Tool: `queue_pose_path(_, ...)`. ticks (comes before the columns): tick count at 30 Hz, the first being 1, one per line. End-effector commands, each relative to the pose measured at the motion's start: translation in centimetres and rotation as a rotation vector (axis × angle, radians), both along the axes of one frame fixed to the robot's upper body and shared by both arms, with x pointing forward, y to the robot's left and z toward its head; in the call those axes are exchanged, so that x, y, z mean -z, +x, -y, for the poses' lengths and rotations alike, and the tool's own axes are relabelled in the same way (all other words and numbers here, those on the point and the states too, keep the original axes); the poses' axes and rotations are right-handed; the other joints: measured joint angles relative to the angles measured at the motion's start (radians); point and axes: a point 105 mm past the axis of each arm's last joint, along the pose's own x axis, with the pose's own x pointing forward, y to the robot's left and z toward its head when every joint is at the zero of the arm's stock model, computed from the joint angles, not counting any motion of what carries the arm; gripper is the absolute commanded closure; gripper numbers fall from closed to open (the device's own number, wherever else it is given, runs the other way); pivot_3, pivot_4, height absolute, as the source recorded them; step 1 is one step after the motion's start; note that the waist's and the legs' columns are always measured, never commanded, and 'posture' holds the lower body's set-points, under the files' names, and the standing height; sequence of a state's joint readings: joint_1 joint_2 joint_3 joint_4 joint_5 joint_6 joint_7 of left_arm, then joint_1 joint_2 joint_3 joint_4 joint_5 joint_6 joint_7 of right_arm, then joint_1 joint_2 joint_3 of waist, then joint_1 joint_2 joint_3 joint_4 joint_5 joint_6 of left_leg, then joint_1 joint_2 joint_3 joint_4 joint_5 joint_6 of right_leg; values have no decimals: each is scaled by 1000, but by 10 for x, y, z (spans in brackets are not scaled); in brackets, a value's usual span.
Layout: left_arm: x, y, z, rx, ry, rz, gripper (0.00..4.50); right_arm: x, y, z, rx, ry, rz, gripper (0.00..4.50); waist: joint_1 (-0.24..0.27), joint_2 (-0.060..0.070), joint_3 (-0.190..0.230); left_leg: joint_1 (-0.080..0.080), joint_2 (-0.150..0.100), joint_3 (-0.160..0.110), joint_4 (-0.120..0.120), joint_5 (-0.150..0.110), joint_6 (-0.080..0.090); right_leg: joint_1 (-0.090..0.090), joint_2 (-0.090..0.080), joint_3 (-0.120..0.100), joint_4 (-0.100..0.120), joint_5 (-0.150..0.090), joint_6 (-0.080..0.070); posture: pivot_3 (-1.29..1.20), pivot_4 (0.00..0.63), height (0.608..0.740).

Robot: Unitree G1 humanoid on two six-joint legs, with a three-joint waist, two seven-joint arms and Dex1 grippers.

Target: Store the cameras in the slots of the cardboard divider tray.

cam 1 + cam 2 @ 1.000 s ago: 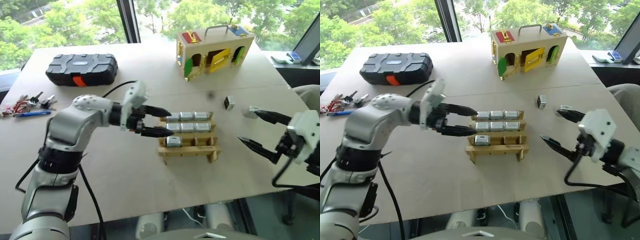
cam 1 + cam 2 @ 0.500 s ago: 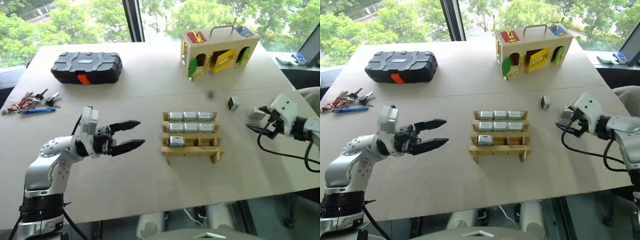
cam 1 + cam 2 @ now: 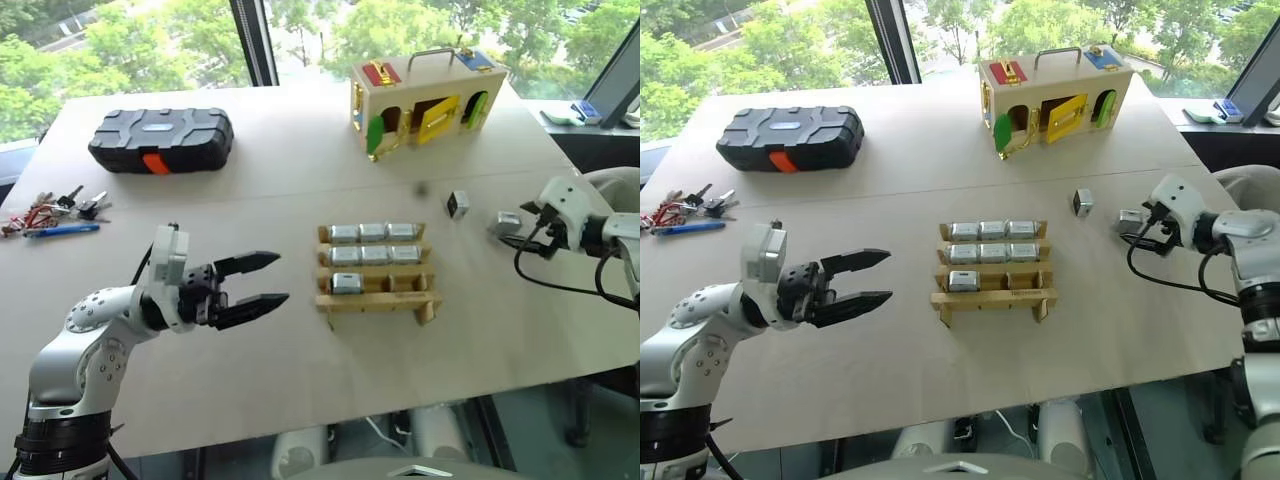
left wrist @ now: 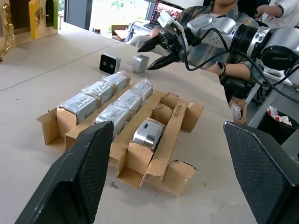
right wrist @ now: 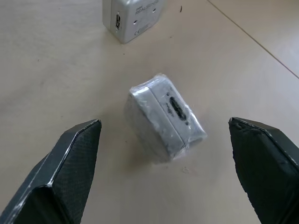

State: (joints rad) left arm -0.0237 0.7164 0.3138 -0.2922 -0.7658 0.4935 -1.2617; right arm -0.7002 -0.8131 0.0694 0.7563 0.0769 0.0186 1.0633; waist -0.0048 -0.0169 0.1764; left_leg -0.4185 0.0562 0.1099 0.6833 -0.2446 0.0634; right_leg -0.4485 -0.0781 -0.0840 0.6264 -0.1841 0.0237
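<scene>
1. From the head, looking down: the low tan cardboard divider tray point(image 3: 378, 272) sits mid-way across the pale wooden table point(image 3: 300, 190). Its far row and middle row each hold three small silver-grey boxy cameras, and a seventh camera point(image 3: 347, 283) fills the left slot of the near row. The left pincer point(image 3: 262, 281) hangs to the left of the tray, well apart from it, black fingers spread and empty. The right pincer point(image 3: 1137, 222) is at the right edge of the table, spread around a loose plastic-wrapped silver camera point(image 3: 506, 222). A small grey cube camera with a dark lens face point(image 3: 458, 204) stands just beside that one. Farther back sit a wooden box with coloured doors and a metal handle point(image 3: 425, 95), a black plastic case with an orange latch point(image 3: 162, 138), and a bunch of keys with a blue pen point(image 3: 50, 213).

2. Left wrist: the tray lies beyond its parted fingers point(image 4: 77, 179), with a person seated behind the table.

3. Right wrist: the wrapped camera point(image 5: 163, 121) lies on the table between the wide-set fingers point(image 5: 60, 172), touching neither.
</scene>
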Motion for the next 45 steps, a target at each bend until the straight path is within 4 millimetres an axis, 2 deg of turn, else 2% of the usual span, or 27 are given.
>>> queue_pose_path(1,-11,-6,1,9,6,42,603,-10,4,3,-7,-10,31,152,-2,0,0,0,0,0,0,0,0,0,0,0,0,0,0,0,150,740)
queue_pose_path(2,-11,-8,1,11,9,43,603,-10,5,2,-11,-5,29,152,-4,0,0,0,0,0,0,0,0,0,0,0,0,0,0,0,150,740)
queue_pose_path(5,-11,-9,1,7,11,41,534,-11,8,-2,-24,10,31,885,-8,0,0,0,0,1,0,0,0,0,0,0,0,0,0,0,150,740)
queue_pose_path(6,-11,-9,1,6,12,41,534,-12,8,-4,-32,12,38,1604,-9,0,0,0,0,1,0,0,0,0,0,0,0,0,0,0,150,740)
queue_pose_path(7,-11,-9,0,6,13,41,534,-13,8,-5,-40,15,44,1766,-9,0,0,1,0,1,0,0,0,0,0,1,0,0,0,0,150,740)
queue_pose_path(10,-8,-9,0,5,18,38,534,-18,6,-11,-74,30,57,3047,-9,0,0,1,0,1,0,0,0,0,0,1,0,0,0,0,150,740)
queue_pose_path(18,-5,-7,3,10,17,35,534,-37,-6,-20,-117,65,108,3047,-5,1,0,1,1,1,0,0,0,0,0,1,0,0,0,0,150,740)
queue_pose_path(20,-2,-6,1,7,18,30,534,-56,-20,-38,-176,108,137,3047,-3,2,1,1,1,1,0,0,0,0,-1,1,0,0,0,0,150,740)
queue_pose_path(22,1,-6,-1,6,21,23,534,-64,-31,-51,-202,123,139,3047,-4,4,2,0,1,1,-1,0,0,-1,-1,1,0,0,0,0,150,740)
queue_pose_path(27,1,-3,3,21,18,31,534,-46,-30,-45,-114,62,97,3047,-5,4,1,1,1,2,-1,-2,-4,-1,-1,1,0,-2,3,0,150,740)
queue_pose_path(31,-2,-2,3,21,19,35,534,-44,-33,-42,-85,84,59,3047,0,4,2,1,0,2,-1,-2,-4,-1,-1,0,0,-1,2,0,150,740)
queue_pose_path(37,1,-5,2,23,24,21,534,-33,-40,-36,44,85,0,401,-1,4,2,0,0,2,-1,-2,-3,-1,-1,0,0,0,0,0,150,740)
queue_pose_path(40,2,-7,4,27,22,16,534,-30,-46,-30,130,93,-4,401,1,4,2,0,1,1,-1,-2,-3,-1,-1,0,0,-1,1,0,150,740)
queue_pose_path(45,4,-7,6,29,17,11,534,-24,-53,-6,343,93,12,401,9,4,2,0,0,1,-1,-3,-4,-1,-2,0,0,-2,3,0,150,740)
